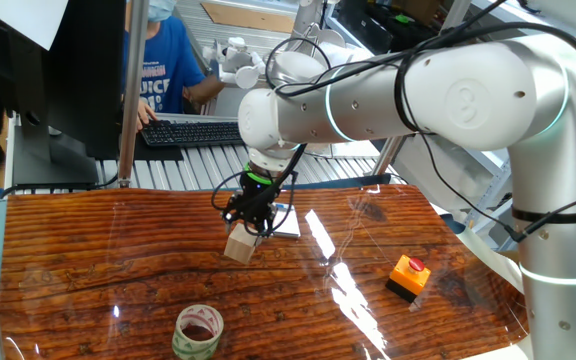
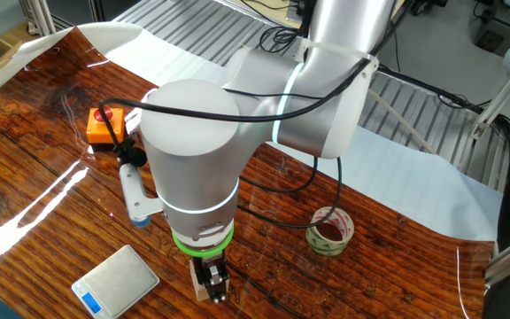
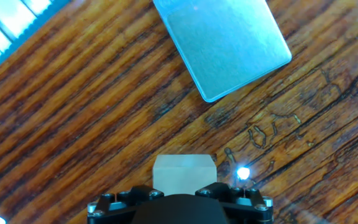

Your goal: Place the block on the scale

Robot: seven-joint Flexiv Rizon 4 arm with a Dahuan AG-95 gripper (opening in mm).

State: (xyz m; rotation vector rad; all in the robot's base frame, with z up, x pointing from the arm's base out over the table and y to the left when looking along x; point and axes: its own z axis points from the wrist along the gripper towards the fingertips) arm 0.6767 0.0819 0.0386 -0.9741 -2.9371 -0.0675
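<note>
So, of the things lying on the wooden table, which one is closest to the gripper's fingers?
The thin flat silver square scale. It lies just beside the gripper holding the light-tan wooden cube; the green tape roll and orange button box sit clearly farther away.

2 opposite table-side cameras, 1 probably downward hand camera.

I see block (image 1: 240, 246): small light-tan wooden cube, tilted, lifted off table (corner lowest). Scale (image 2: 115, 281): thin flat silver-white square plate, bluish display strip at one edge, lying flat near block, nothing on it.
</note>
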